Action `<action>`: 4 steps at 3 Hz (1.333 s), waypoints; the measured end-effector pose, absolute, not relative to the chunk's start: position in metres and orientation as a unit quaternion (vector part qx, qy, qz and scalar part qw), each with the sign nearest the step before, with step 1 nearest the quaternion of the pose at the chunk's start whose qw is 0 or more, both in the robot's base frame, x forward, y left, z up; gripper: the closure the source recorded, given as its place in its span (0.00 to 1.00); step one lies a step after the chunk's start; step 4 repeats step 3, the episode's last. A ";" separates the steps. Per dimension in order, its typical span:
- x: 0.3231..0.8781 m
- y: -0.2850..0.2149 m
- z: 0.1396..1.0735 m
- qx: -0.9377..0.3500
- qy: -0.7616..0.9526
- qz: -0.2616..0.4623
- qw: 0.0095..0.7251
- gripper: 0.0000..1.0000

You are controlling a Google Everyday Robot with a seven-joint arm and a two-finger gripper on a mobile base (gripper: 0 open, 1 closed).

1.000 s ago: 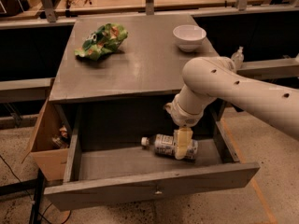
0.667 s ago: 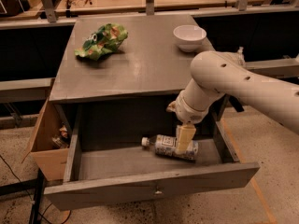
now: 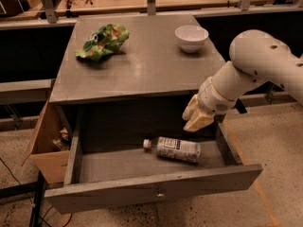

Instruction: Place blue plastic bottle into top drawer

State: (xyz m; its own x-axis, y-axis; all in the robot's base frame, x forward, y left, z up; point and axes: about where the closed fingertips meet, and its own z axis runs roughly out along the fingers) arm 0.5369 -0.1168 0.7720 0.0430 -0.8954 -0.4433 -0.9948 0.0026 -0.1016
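Note:
The blue plastic bottle (image 3: pixel 176 148), clear with a white cap and a pale printed label, lies on its side inside the open top drawer (image 3: pixel 156 193), cap pointing left. The drawer is pulled out from the grey cabinet, its small metal knob at front centre. My gripper (image 3: pixel 196 118) hangs above the drawer's right part, a little above and to the right of the bottle, apart from it and holding nothing. Its cream fingers (image 3: pixel 199 120) point down and left.
On the cabinet top (image 3: pixel 142 70) lie a crumpled green bag (image 3: pixel 102 41) at the left and a white bowl (image 3: pixel 191 36) at the back right. A brown cardboard box (image 3: pixel 45 143) stands left of the drawer. A wooden table runs behind.
My gripper has lifted up and to the right, away from the bottle, which stays lying in the drawer. The arm has drawn back to the right.

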 end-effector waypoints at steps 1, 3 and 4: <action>0.544 -0.120 0.842 -0.642 0.681 0.181 0.302 0.96; 0.547 -0.101 0.890 -0.582 0.671 0.232 0.397 0.81; 0.547 -0.101 0.890 -0.582 0.671 0.232 0.397 0.81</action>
